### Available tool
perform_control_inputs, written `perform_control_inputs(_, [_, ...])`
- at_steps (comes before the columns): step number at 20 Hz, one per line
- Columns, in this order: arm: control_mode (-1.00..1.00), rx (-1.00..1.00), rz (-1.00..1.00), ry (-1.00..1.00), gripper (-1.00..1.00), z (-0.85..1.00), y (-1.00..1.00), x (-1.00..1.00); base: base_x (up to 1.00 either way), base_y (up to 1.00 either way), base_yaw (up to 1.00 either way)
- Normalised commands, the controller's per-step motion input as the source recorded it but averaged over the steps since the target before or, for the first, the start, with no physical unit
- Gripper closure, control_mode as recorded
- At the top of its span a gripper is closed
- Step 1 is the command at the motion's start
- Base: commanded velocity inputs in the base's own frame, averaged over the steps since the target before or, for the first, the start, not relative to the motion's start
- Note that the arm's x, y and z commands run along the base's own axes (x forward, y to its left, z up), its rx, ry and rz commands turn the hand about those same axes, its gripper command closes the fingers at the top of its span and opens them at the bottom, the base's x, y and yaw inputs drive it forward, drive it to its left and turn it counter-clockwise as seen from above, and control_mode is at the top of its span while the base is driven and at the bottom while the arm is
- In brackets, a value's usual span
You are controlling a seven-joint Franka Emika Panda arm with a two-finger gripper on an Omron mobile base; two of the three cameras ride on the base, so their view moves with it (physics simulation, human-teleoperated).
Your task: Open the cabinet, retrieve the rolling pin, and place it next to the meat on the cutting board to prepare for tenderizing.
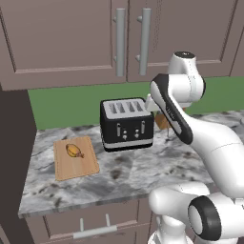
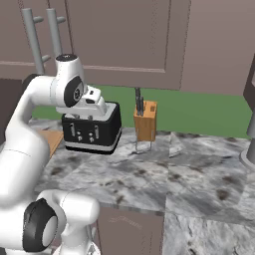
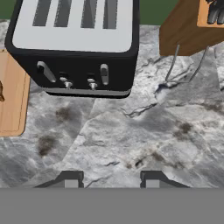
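Note:
The cabinet point(image 1: 62, 43) hangs above the counter with both doors shut; its grey bar handles point(image 1: 120, 40) stand side by side. The rolling pin is hidden. On the counter's left lies the cutting board point(image 1: 78, 164), and the meat point(image 1: 74, 150) rests near its far end. My gripper point(image 3: 111, 179) hovers over bare counter in front of the toaster, pointing down, open with nothing between its fingertips point(image 3: 71, 178). In the hand view the board's edge point(image 3: 11, 96) shows at the left. From the right base camera the hand point(image 2: 94, 103) hangs above the toaster.
A black four-slot toaster point(image 1: 126, 124) stands mid-counter, right of the board. A wooden knife block point(image 2: 145, 121) on a wire stand sits right of the toaster. A drawer with a short handle point(image 1: 95, 231) lies below the counter edge. Marble counter point(image 2: 189, 174) stretches to the right.

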Motion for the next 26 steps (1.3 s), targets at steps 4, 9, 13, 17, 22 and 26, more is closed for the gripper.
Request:
perform_control_inputs(4, [-1.0,0.0,0.0,0.0,-1.0,0.0,0.04,-0.1,0.0,0.0,0.0])
perform_control_inputs(9, [-1.0,0.01,0.0,0.0,-1.0,-0.03,0.01,-0.02,0.0,0.0,0.0])
perform_control_inputs(13, [-1.0,0.0,-0.01,-0.18,-1.0,-0.01,0.07,-0.49,0.0,0.0,0.0])
perform_control_inputs(17, [-1.0,-0.01,-0.01,-0.31,-1.0,0.09,0.06,-0.8,0.0,0.0,0.0])
perform_control_inputs(22, [-1.0,-0.01,-0.01,-0.36,-1.0,0.43,0.1,-0.63,0.0,0.0,0.0])
perform_control_inputs(26, [-1.0,-0.02,-0.04,-0.34,-1.0,0.65,0.15,-0.13,0.0,0.0,0.0])
